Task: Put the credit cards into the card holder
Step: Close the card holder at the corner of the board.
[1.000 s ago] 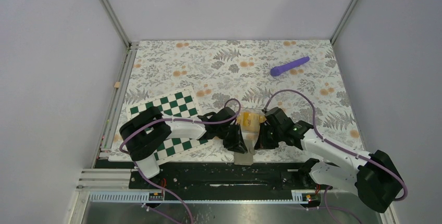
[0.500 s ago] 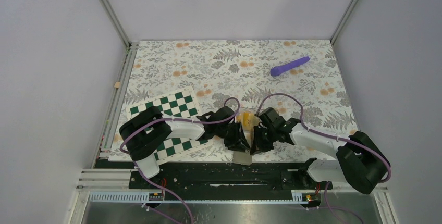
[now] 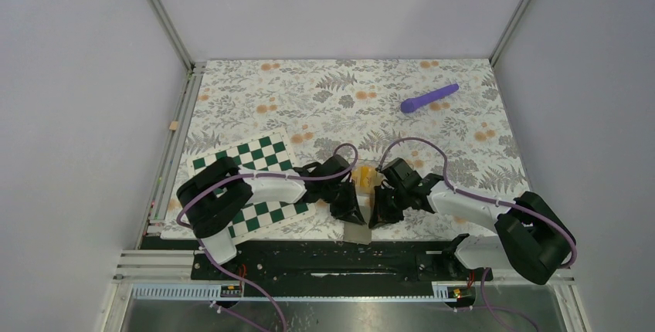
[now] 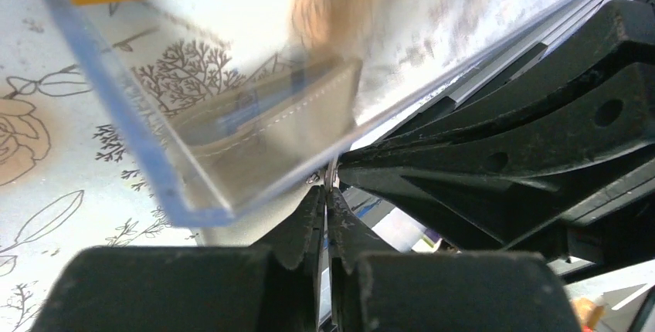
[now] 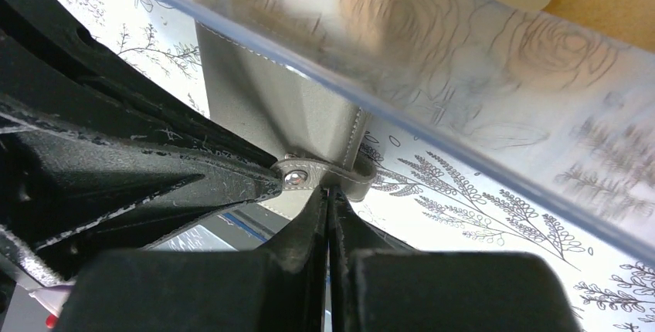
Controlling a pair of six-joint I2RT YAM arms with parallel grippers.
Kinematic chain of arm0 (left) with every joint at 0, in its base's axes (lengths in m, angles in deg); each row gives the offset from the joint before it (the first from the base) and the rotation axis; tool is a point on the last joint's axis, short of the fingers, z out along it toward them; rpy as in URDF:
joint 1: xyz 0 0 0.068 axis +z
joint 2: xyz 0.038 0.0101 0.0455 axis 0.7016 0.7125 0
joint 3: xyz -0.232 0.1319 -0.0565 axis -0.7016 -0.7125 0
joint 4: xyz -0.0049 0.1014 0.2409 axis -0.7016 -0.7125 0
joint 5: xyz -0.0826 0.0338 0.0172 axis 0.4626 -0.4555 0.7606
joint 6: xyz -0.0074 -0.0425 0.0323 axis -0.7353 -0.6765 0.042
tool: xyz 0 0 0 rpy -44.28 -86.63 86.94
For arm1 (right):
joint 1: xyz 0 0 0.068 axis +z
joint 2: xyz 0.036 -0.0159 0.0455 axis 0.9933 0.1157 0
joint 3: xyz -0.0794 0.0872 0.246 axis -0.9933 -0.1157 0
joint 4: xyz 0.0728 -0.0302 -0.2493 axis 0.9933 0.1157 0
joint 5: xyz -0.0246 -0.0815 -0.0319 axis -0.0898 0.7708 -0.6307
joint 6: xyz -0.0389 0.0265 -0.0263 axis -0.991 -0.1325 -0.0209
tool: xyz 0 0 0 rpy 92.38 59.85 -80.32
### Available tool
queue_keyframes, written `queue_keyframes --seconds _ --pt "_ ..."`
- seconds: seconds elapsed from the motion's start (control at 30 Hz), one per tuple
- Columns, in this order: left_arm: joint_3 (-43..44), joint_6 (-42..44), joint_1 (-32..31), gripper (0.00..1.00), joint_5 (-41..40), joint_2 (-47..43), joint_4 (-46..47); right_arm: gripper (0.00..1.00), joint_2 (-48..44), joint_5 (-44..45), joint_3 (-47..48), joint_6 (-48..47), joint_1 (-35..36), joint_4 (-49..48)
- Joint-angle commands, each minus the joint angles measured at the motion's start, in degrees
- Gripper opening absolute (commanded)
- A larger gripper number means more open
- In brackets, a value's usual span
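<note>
at the right tool [image 5: 328, 191], card holder [image 5: 266, 96] apparently pinched.

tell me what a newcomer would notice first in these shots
Both arms crowd together at the near middle of the table, the left gripper and right gripper with jaws pinched shut on a grey card holder. Just beyond, orange-yellow cards sit in a clear tray. A purple rod lies alone at the far right, and a green checkerboard lies under the left arm.
</note>
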Motion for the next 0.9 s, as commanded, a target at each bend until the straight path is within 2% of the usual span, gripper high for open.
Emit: queue_keyframes --seconds 0.0,0.2,0.43,0.87 --pt "3.8 4.1 0.1 0.02 -1.7 -0.5 -4.6 0.0 -0.5 0.3 2.2 -0.9 0.0 0.3" --pt "5.2 5.0 -0.3 0.0 -1.5 0.5 -5.0 0.0 -1.9 0.3 3.4 -0.9 0.1 1.4" --pt "7.5 7.0 -0.8 0.0 -5.0 -0.8 -9.1 0.01 -6.0 2.6 4.4 -0.8 0.1 3.2" --pt "12.5 11.8 -2.8 0.0 -10.5 1.1 -19.6 0.0 -0.1 2.9 7.1 -2.5 0.0 3.5"
